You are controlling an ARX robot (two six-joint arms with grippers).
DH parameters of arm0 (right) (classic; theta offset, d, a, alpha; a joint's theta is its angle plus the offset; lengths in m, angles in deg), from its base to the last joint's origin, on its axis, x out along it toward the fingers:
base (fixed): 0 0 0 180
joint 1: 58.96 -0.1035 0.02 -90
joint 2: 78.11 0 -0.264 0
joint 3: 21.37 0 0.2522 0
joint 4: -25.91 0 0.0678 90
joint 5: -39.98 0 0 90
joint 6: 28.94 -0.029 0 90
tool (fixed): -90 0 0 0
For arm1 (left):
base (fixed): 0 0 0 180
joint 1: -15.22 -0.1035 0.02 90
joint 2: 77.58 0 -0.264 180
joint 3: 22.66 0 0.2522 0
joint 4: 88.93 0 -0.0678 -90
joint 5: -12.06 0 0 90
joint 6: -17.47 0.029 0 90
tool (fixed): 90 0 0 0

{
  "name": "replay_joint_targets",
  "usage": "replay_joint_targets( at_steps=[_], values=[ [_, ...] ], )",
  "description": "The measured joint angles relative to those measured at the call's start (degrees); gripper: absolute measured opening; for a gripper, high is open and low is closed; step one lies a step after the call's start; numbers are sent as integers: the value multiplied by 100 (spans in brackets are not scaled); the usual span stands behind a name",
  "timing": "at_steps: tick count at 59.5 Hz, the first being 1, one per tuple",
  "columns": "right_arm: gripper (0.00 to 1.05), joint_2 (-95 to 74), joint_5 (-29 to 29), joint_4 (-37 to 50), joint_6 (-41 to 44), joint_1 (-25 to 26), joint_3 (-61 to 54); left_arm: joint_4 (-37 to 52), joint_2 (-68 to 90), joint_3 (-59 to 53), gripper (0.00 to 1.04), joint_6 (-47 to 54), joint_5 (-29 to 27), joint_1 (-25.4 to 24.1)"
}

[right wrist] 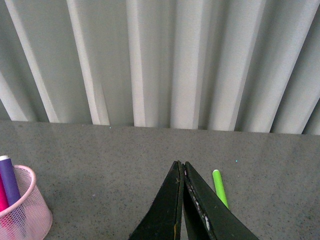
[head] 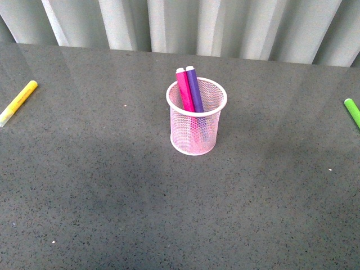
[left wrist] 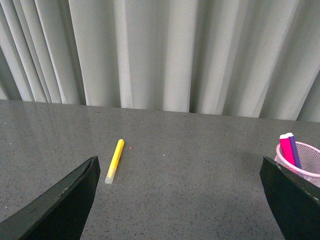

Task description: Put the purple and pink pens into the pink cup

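The pink cup (head: 196, 125) stands upright at the middle of the grey table. Inside it lean the pink pen (head: 185, 90) and the purple pen (head: 194, 89), side by side, their pale tips above the rim. The left wrist view catches the cup (left wrist: 306, 165) at its edge with the pink pen (left wrist: 286, 148) and purple pen (left wrist: 295, 150) in it. My left gripper (left wrist: 180, 172) is open, its fingers (left wrist: 75, 197) wide apart over bare table. My right gripper (right wrist: 182, 164) is shut on nothing, away from the cup (right wrist: 27, 212). Neither arm shows in the front view.
A yellow marker (head: 18, 102) lies at the far left of the table, also in the left wrist view as the yellow marker (left wrist: 115, 160). A green marker (head: 353, 111) lies at the far right edge, beside my right fingers in the wrist view (right wrist: 219, 187). A pale curtain (head: 185, 25) runs behind the table.
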Motion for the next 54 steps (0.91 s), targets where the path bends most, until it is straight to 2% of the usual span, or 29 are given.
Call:
replay_joint_targets(
  at_steps=[10, 15, 21, 54],
  values=[
    [3, 748, -160, -564, 0, 164, -175, 0, 0, 0, 98, 0, 0, 0],
    [3, 1141, -592, -887, 0, 474, -247, 0, 0, 0, 98, 0, 0, 0],
    [3, 1609, -623, -1281, 0, 664, -275, 0, 0, 0, 98, 0, -2, 0],
    [3, 3744, -651, -3202, 0, 678, -304, 0, 0, 0, 98, 0, 0, 0]
  ],
)
